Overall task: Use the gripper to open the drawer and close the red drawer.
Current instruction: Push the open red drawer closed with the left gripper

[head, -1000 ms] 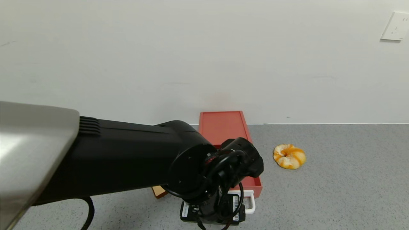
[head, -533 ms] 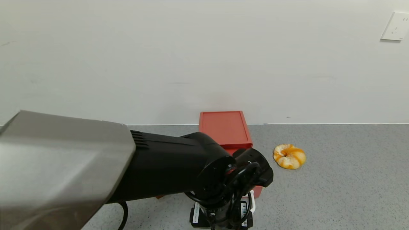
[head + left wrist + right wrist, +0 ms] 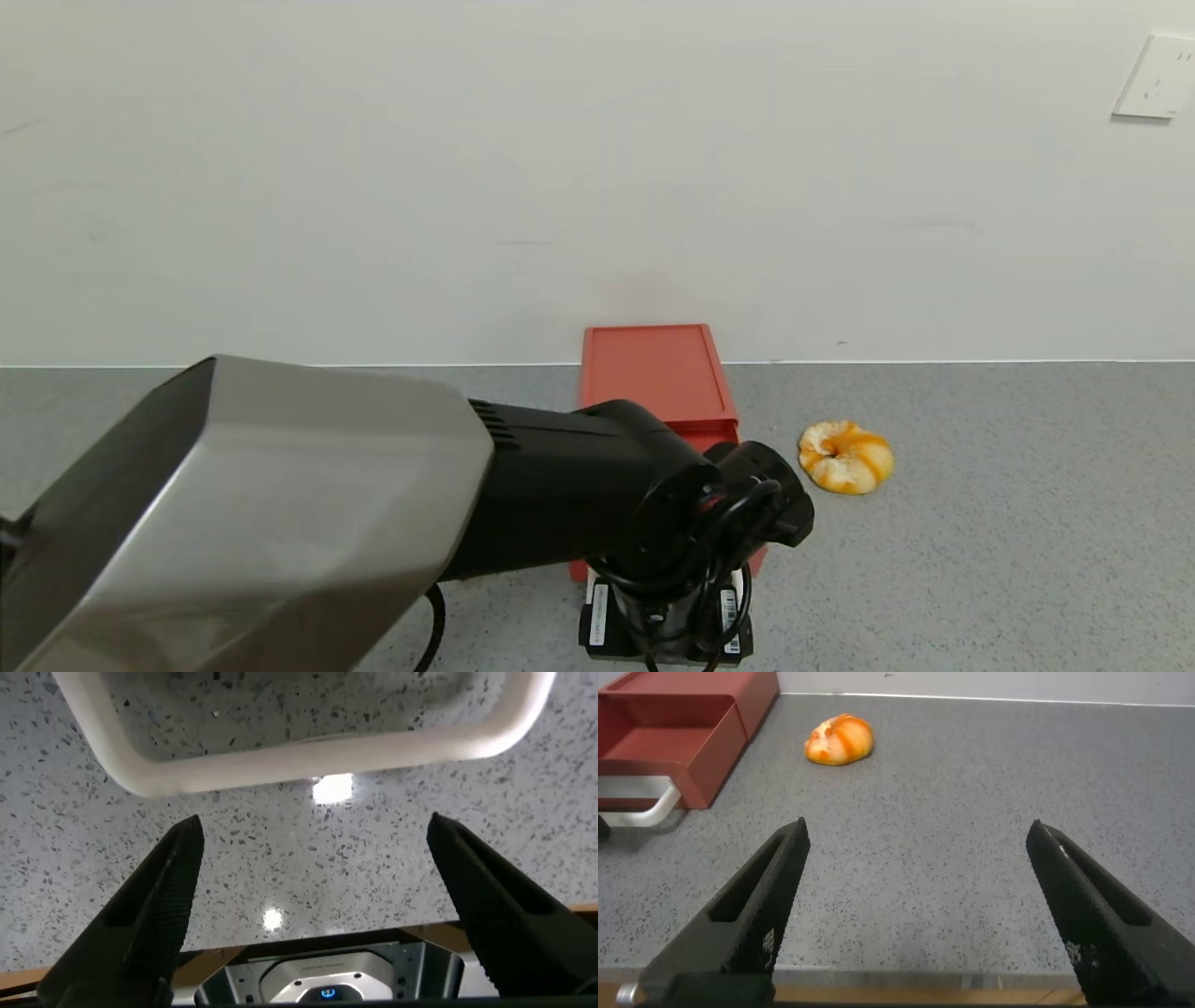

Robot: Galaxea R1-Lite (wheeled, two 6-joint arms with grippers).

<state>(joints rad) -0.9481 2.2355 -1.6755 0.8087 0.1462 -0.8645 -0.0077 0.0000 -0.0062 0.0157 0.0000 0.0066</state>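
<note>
The red drawer [image 3: 658, 373] stands against the back wall with its tray [image 3: 668, 742] pulled out toward me. Its white loop handle [image 3: 308, 751] sticks out from the tray's front, above the grey table. My left arm reaches across the head view, and its wrist [image 3: 667, 611] hangs over the handle end of the tray. My left gripper [image 3: 315, 826] points down at the table, open and empty, with the handle just beyond its fingertips and not between them. My right gripper [image 3: 918, 831] is open and empty, well above the table to the right of the drawer, out of the head view.
An orange-and-white bun-like item [image 3: 845, 455] lies on the table right of the drawer; it also shows in the right wrist view [image 3: 839, 740]. A white wall socket [image 3: 1158, 77] is at the upper right. The grey speckled table [image 3: 1008, 541] stretches to the right.
My left arm has swung to the right, bringing its gripper from left of the handle to over it. The drawer and the bun-like item have not moved.
</note>
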